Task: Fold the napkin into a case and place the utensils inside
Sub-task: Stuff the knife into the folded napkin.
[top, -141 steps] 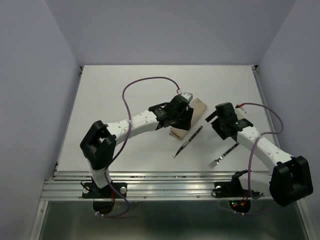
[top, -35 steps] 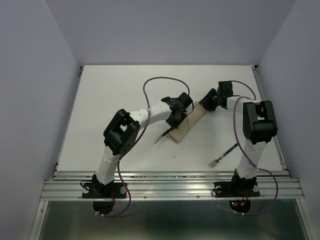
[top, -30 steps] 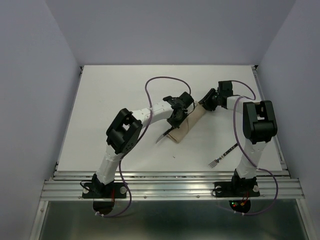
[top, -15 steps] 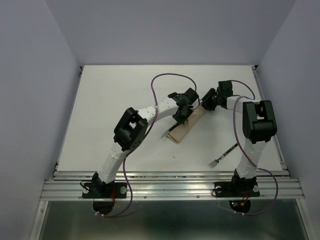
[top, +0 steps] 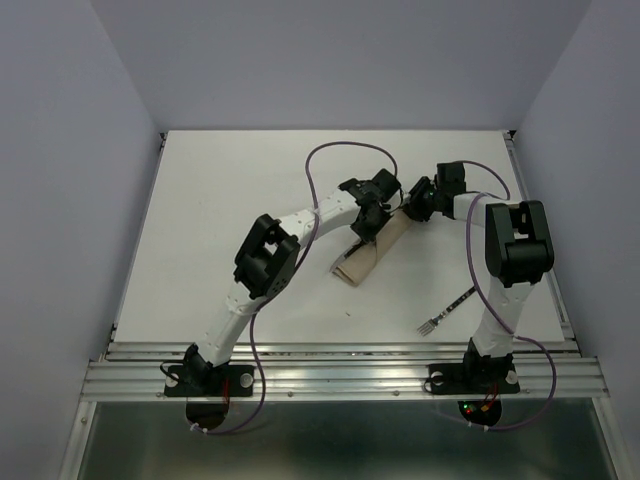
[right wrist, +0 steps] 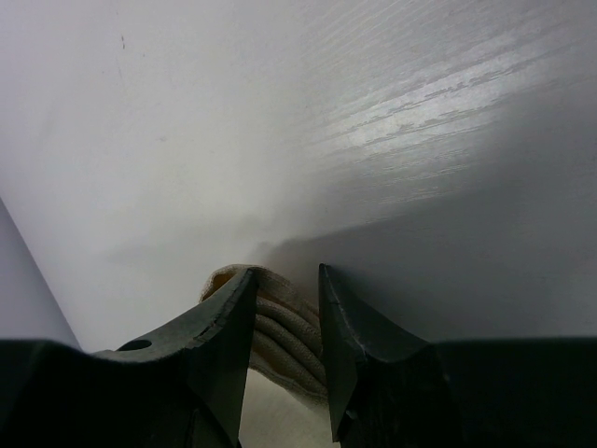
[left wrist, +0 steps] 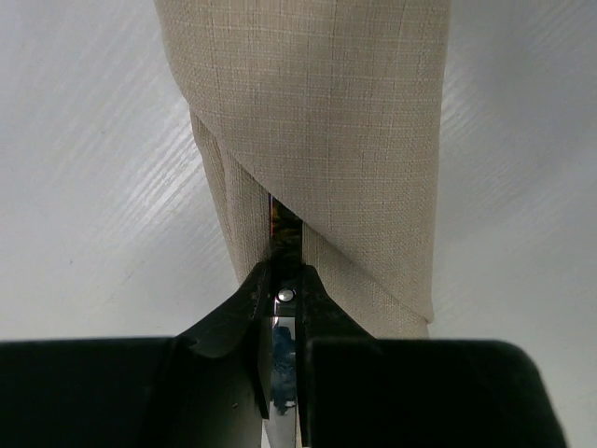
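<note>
The left gripper [left wrist: 284, 280] has its fingers nipped tight on the knife [left wrist: 284, 322], whose far end sits inside the fold of the case [left wrist: 317, 140]. The right gripper [right wrist: 284, 303] pinches the case's layered far end. The fork [top: 447, 310] lies well apart on the table [top: 220, 220].

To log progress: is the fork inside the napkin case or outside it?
Outside. The fork lies bare on the table, well apart from the folded case.
</note>
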Tool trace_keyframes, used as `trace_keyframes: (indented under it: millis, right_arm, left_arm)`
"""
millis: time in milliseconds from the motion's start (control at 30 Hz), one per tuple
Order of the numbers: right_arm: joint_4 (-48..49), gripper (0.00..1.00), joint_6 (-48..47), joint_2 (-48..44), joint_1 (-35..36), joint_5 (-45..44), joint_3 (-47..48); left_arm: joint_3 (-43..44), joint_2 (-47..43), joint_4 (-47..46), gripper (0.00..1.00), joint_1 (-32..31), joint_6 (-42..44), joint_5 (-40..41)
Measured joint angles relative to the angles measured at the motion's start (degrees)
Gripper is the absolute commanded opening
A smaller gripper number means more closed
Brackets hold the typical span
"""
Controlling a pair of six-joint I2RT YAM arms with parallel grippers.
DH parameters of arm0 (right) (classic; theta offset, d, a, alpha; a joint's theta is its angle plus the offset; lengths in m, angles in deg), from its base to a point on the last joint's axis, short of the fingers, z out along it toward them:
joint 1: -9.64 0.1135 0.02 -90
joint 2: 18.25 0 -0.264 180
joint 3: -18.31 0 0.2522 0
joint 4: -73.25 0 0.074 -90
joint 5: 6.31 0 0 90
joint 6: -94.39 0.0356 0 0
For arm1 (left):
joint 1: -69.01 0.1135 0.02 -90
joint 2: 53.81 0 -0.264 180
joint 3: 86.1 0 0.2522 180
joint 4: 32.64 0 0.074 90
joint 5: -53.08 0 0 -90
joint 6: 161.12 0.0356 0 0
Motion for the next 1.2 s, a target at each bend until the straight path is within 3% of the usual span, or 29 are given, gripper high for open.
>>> trace_keyframes:
  millis: [500, 767, 1000, 1200]
  right_arm:
    - [0.48, 0.40, 0.02, -0.46, 0.00, -0.20, -0.76]
    - [0.11, 0.40, -0.11, -0.76, 0.11, -1.27, -0.81]
    - [-0.94, 0.41, -0.72, -1.18, 0.11, -1.95, -0.72]
    - [-1.01, 0.42, -1.31, -1.27, 0.48, -2.14, -0.68]
  left_arm:
    - [5.09, 3.61, 0.22, 0.00, 0.44, -0.22, -1.44]
    - [5.14, 3.61, 0.02, 0.31, 0.44, -1.36, -0.55]
    - [4.35, 3.56, -1.03, 0.34, 0.44, -3.19, -0.33]
    - [1.90, 2.47, -1.97, 0.45, 0.42, -4.20, -0.17]
